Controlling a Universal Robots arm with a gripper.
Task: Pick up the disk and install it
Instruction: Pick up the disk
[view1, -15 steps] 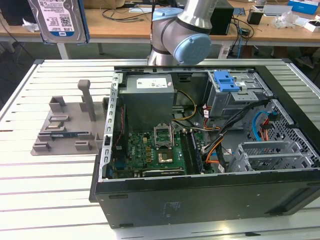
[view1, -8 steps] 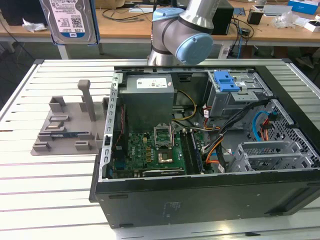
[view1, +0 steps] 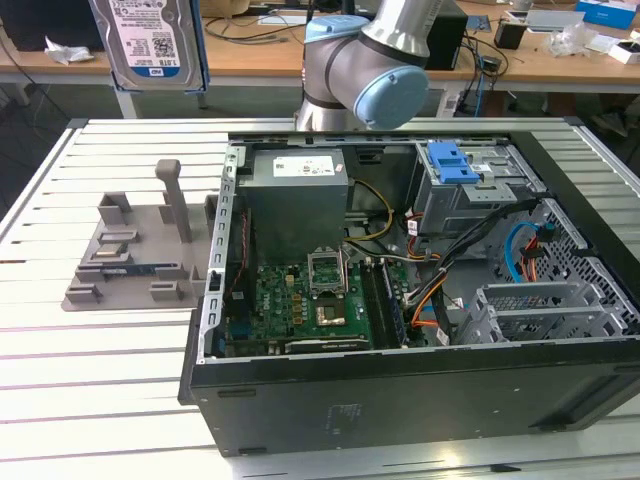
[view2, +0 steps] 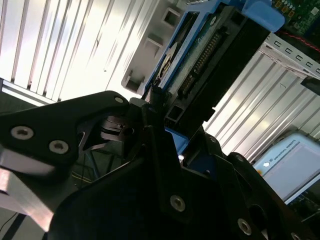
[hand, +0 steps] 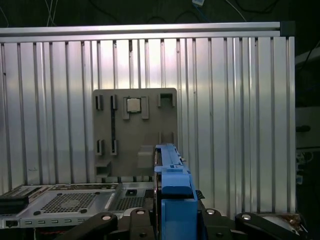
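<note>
The end effector (hand: 175, 217) is clamped shut on the disk (view1: 150, 40), holding it upright, high above the slatted bench (view1: 60, 340). In the exterior view the disk hangs left of the open computer case (view1: 400, 390).

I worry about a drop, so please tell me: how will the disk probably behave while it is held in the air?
The disk looks like a flat metal block, so probably stiff and heavy for its size. The fingers hold it at smooth blue plastic rails, so it may slip. Its open connector suggests it is fragile.
</note>
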